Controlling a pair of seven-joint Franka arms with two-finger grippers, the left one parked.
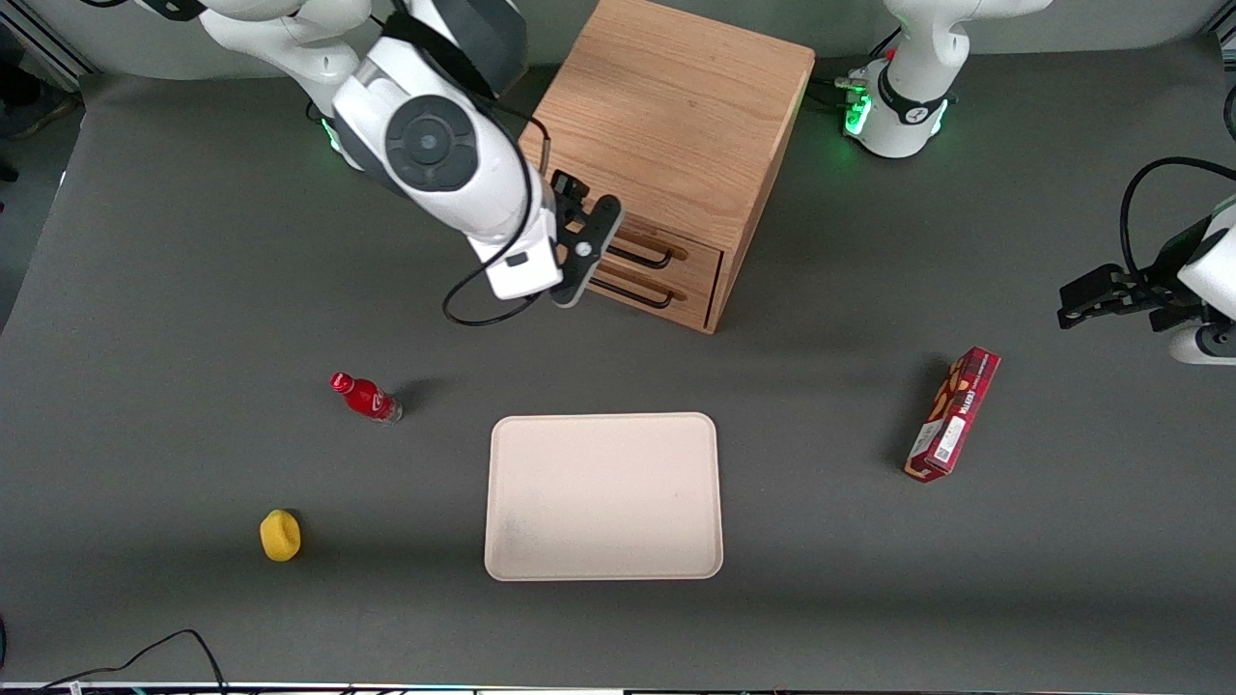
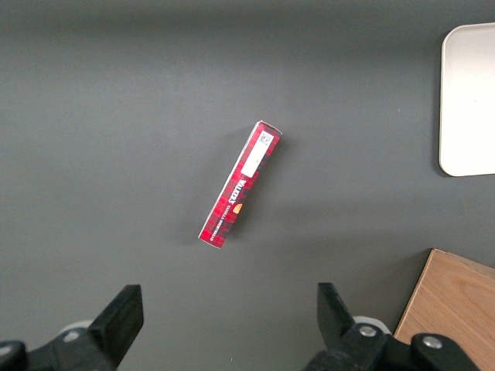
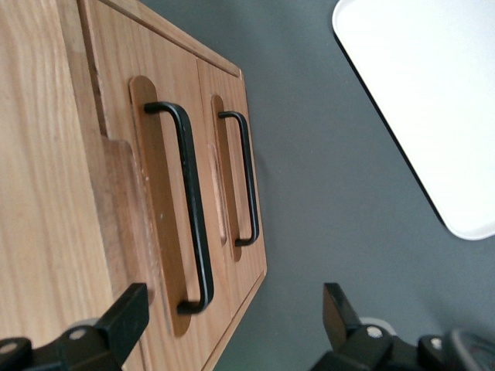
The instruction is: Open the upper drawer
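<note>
With the end effector (image 1: 587, 253) held fingers apart in front of the cabinet (image 1: 676, 125), higher than the closed upper drawer (image 3: 155, 209), a slightly low approach would likely catch the lower drawer (image 3: 236, 178) handle instead.

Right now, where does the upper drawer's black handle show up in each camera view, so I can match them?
Front view: the upper drawer's handle runs across the cabinet front, above the lower handle, with the open end effector at its end.
Right wrist view: the same handle is the one next to the cabinet top, close to the end effector.
Left wrist view: not in it; only a cabinet corner shows.
Shared landmark: the beige tray.
</note>
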